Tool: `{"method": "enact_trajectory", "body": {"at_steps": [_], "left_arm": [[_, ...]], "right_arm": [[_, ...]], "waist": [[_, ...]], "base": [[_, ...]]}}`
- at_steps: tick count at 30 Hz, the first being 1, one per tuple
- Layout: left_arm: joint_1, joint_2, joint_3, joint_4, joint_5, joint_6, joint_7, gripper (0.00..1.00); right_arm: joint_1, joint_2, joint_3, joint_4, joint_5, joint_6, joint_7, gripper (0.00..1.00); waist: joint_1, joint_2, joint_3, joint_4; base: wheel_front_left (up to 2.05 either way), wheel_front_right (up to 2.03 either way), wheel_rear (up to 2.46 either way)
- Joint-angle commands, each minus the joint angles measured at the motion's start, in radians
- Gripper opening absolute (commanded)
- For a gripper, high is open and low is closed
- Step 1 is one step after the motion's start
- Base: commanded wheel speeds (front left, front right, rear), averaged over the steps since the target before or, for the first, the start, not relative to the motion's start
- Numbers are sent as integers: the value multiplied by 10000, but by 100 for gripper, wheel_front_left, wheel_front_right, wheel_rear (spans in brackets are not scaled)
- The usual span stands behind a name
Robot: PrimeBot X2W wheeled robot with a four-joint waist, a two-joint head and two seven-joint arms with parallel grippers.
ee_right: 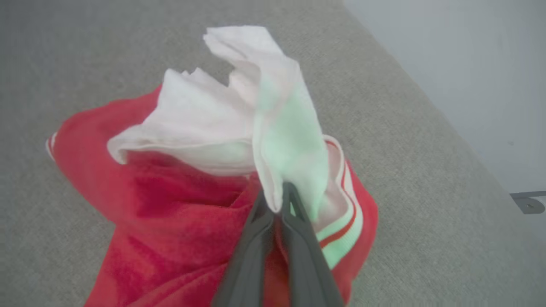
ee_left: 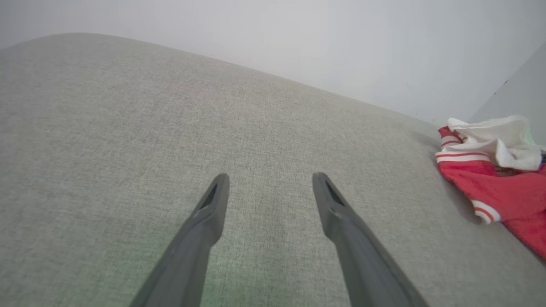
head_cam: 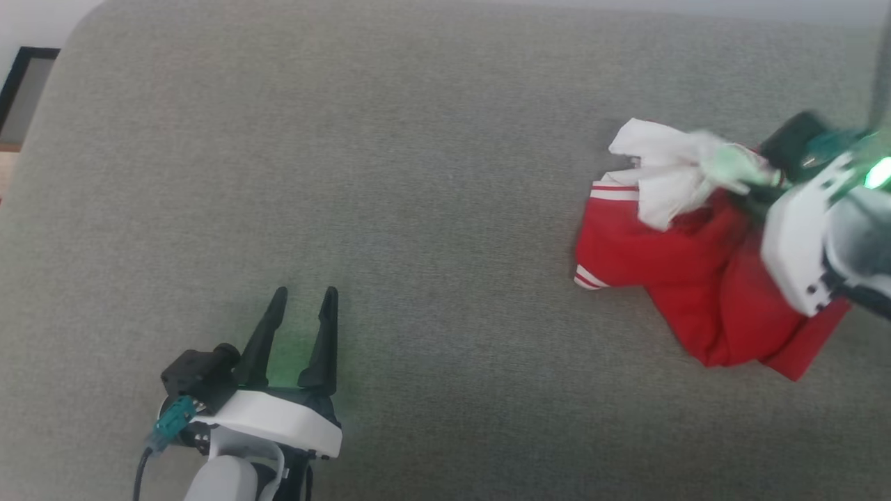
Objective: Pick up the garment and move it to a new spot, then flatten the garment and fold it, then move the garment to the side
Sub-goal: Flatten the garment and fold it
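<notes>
The garment [head_cam: 696, 271], bright red with a white inner panel and white striped trim, lies crumpled at the right of the grey cushion. My right gripper [ee_right: 277, 200] is shut on a fold of its white panel, the two dark fingers pressed together with the cloth pinched between them; part of the cloth looks lifted off the cushion. In the head view the right gripper [head_cam: 748, 186] reaches in from the right edge, blurred. My left gripper [head_cam: 305, 296] stands open over bare cushion at the lower left, far from the garment [ee_left: 495, 175], with nothing between its fingers [ee_left: 213, 200].
The grey fabric cushion [head_cam: 390, 174] spreads across the whole scene, with wide bare room left of the garment. A pale wall [ee_left: 341, 42] rises behind the cushion. A dark-framed object [head_cam: 21, 76] sits off the cushion's upper left corner.
</notes>
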Motion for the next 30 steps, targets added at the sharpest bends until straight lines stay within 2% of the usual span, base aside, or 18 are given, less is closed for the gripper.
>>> {"method": "enact_trajectory", "body": {"at_steps": [1, 6, 11, 15, 19, 24, 28, 29, 30], "left_arm": [[-79, 69, 52, -47, -53, -15, -48, 100], [-187, 182, 21, -126, -43, -15, -48, 100], [-382, 377, -173, -158, -90, -15, -48, 100], [-585, 528, -285, -214, -190, -15, -48, 100], [-692, 712, -357, -251, -217, -15, -48, 100], [-810, 856, -391, -224, -245, -15, -48, 100], [-865, 1027, -442, -203, -172, -15, -48, 100], [-882, 1085, -477, -191, -141, -15, -48, 100], [-906, 1132, -508, -184, -113, -15, -48, 100]], "right_arm": [[260, 0, -467, 130, 288, -3, -224, 0], [934, -48, -2261, 759, 803, -3, -688, 0], [1584, 493, -4613, 2231, 1461, -3, -1278, 0], [1828, 1003, -6101, 3613, 1641, -1, -1719, 0], [1849, 1380, -7088, 4799, 1505, -3, -2116, 0], [1645, 1764, -7819, 5793, 1267, -12, -2644, 0], [1499, 2179, -7969, 6376, 760, -12, -3106, 0], [1456, 2292, -7979, 6419, 692, -12, -3232, 11], [1439, 2347, -8006, 6473, 595, -12, -3400, 48]], "waist": [[0, 0, -1, -133], [0, 0, 107, -415], [0, 0, 358, -649], [0, 0, 583, -707], [0, 0, 787, -767], [0, 0, 961, -872], [0, 0, 1035, -1028], [0, 0, 1018, -1084], [0, 0, 981, -1142]], "base": [[0, 0, 0], [0, 0, 0], [0, 0, 0], [0, 0, 0], [0, 0, 0], [0, 0, 0], [0, 0, 0], [0, 0, 0], [0, 0, 0]]}}
